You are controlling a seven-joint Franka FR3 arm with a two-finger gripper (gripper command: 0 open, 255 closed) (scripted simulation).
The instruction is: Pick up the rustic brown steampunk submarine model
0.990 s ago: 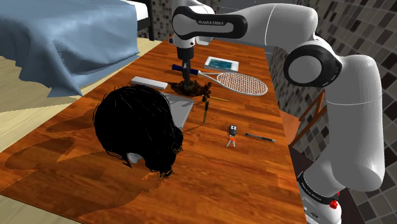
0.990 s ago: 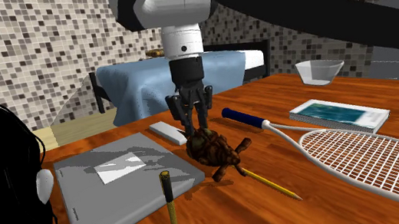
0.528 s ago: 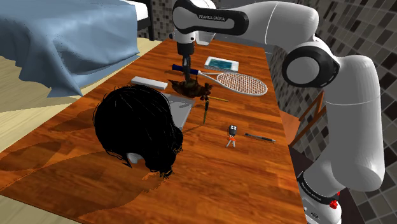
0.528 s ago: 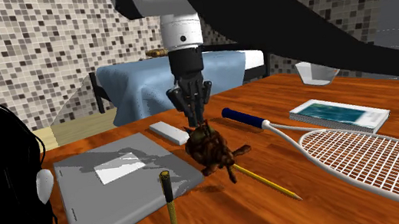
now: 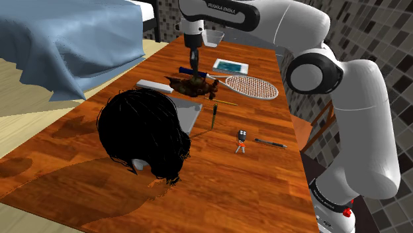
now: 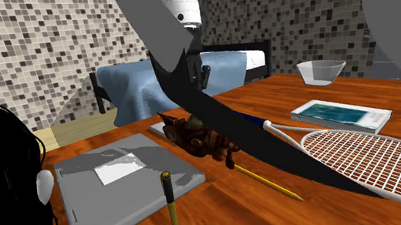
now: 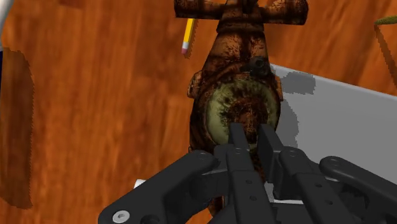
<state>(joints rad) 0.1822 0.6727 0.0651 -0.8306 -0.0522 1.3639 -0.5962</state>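
The brown, rusty-looking submarine model (image 5: pixel 192 84) hangs just over the wooden table (image 5: pixel 265 179), between the white remote (image 5: pixel 155 85) and the racket (image 5: pixel 248 85). My gripper (image 5: pixel 194 71) comes straight down on it and is shut on its top. In the wrist view the two black fingers (image 7: pixel 236 143) stand close together, pinching a part on the round greenish top of the submarine (image 7: pixel 242 95). In the second exterior view the submarine (image 6: pixel 196 135) is tilted above the table beside the grey slab (image 6: pixel 125 178), and a dark arm link crosses in front of it.
A big black hairy mass (image 5: pixel 142 132) sits near the table's middle. A yellow pencil (image 6: pixel 269 181), an upright stick (image 6: pixel 171 208), a teal book (image 5: pixel 230 66), a glass bowl (image 6: pixel 321 71), a small figure (image 5: pixel 241 140) and a pen (image 5: pixel 270 142) lie around. A blue-covered bed (image 5: pixel 66 33) stands beyond.
The fingers were open over the submarine, then shut on it. The hand has since risen, and the submarine has left the table and swung round.
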